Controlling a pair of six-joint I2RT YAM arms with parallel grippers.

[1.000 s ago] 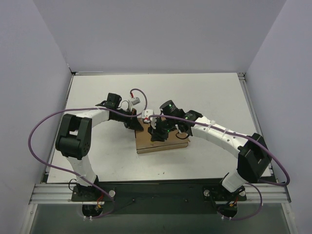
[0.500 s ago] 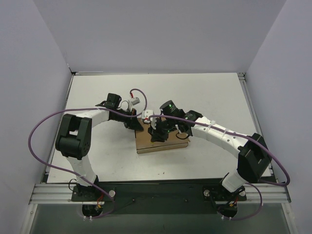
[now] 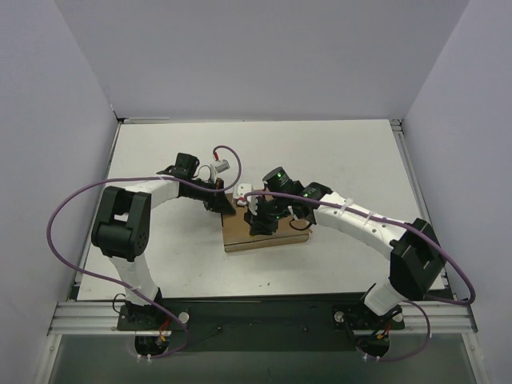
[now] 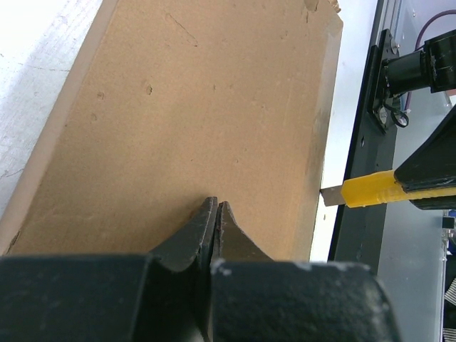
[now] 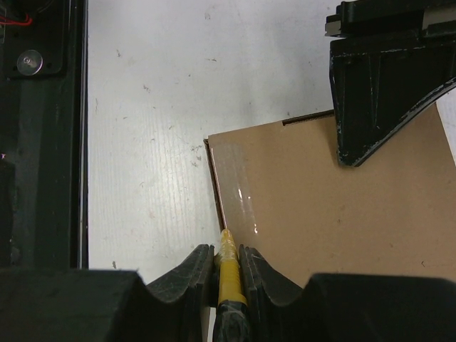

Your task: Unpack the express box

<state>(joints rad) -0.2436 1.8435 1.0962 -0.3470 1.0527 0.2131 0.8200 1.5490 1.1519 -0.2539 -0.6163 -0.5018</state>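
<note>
The express box (image 3: 268,234) is a flat brown cardboard mailer lying shut on the white table. It also shows in the left wrist view (image 4: 192,114) and the right wrist view (image 5: 328,214). My left gripper (image 3: 226,206) is shut and empty, its tips (image 4: 216,204) pressed on the box lid near a corner. My right gripper (image 3: 261,222) is shut on a yellow-handled knife (image 5: 229,263). The knife tip sits at the box's taped side seam (image 5: 222,214). The knife blade (image 4: 332,194) pokes at the box's edge in the left wrist view.
The white table (image 3: 336,152) is enclosed by grey walls. A black rail (image 3: 264,316) with both arm bases runs along the near edge. Purple cables loop beside each arm. The left gripper's black fingers (image 5: 385,92) rest on the lid's far corner.
My right gripper with the knife has shifted very slightly along the box's edge. The left arm and the box have not moved.
</note>
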